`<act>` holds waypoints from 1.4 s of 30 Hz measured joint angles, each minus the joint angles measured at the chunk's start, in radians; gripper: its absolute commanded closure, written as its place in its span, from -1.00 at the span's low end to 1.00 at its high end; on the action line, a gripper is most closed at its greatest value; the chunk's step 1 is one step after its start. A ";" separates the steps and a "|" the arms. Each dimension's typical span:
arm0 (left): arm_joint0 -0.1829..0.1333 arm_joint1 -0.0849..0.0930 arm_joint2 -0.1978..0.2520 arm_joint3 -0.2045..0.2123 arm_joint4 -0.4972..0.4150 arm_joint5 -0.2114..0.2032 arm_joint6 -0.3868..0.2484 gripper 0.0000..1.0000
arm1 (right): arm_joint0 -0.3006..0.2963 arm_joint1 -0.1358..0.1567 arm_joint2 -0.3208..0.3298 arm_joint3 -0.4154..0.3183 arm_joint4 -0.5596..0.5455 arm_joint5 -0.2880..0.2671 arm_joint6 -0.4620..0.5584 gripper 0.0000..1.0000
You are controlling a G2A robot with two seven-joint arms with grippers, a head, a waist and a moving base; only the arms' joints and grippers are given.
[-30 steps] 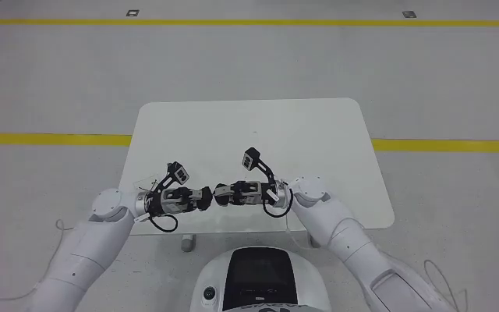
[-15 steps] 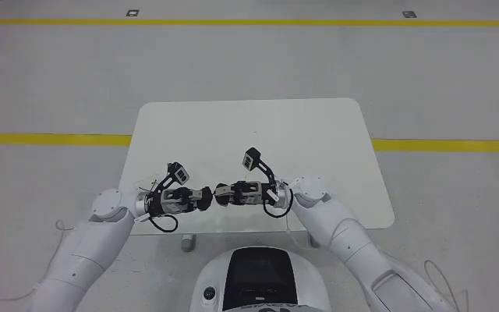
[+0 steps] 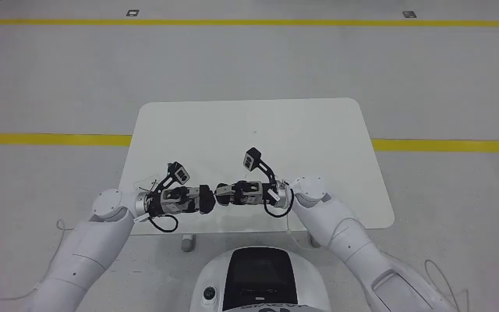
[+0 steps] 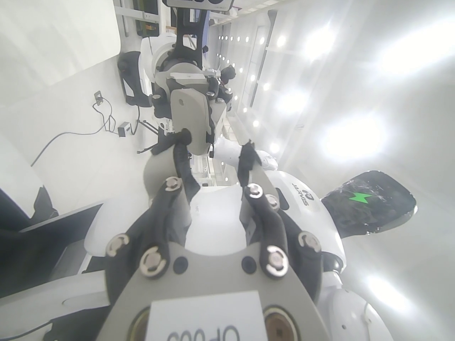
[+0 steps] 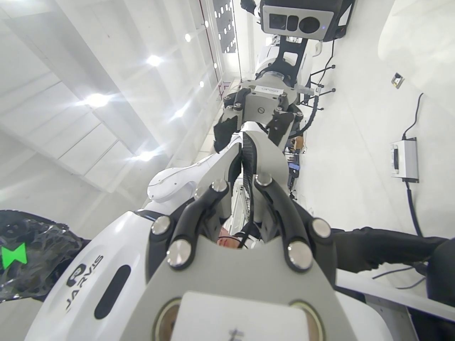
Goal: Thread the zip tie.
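Both arms meet tip to tip above the front edge of the white table (image 3: pixel 249 132). My right gripper (image 5: pixel 246 143) has its fingers pressed together, and a thin black zip tie (image 5: pixel 251 200) runs back from between them toward the wrist. My left gripper (image 4: pixel 214 145) faces it, open, its two black fingers spread on either side of the right gripper's tip (image 4: pixel 188 122). One left fingertip (image 4: pixel 182 138) touches the right gripper's pale finger. From above, the left gripper (image 3: pixel 208 200) and the right gripper (image 3: pixel 221 194) only meet at their tips.
The table top beyond the grippers is bare. Its front edge lies just under the two wrists. Grey floor with yellow lines (image 3: pixel 62 139) surrounds the table.
The gap between the two grippers has closed. The left gripper has opened, and its fingers now straddle the right gripper's tip.
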 measured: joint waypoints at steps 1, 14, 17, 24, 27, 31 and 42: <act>0.000 0.000 0.000 0.001 -0.001 -0.001 -0.001 0.06 | 0.000 0.000 -0.001 0.000 0.000 0.000 -0.001 1.00; 0.015 0.000 -0.045 0.025 -0.051 -0.037 0.069 -1.00 | -0.012 0.007 0.004 -0.013 -0.084 -0.044 -0.124 1.00; 0.017 0.000 -0.052 0.026 -0.058 -0.048 0.090 -1.00 | -0.015 0.007 0.006 -0.014 -0.094 -0.051 -0.141 1.00; 0.015 0.000 -0.049 0.023 -0.049 -0.051 0.094 -1.00 | -0.015 0.008 0.003 -0.020 -0.102 -0.051 -0.149 1.00; 0.014 0.004 -0.048 0.006 0.058 -0.072 0.163 -1.00 | -0.023 0.017 -0.011 -0.065 -0.237 -0.035 -0.264 1.00; 0.019 0.017 -0.092 0.003 0.139 -0.066 0.181 -1.00 | -0.062 0.032 -0.002 -0.142 -0.418 -0.019 -0.371 1.00; 0.047 0.041 -0.187 -0.023 0.189 -0.076 0.191 -1.00 | -0.108 0.047 0.021 -0.199 -0.488 -0.054 -0.422 1.00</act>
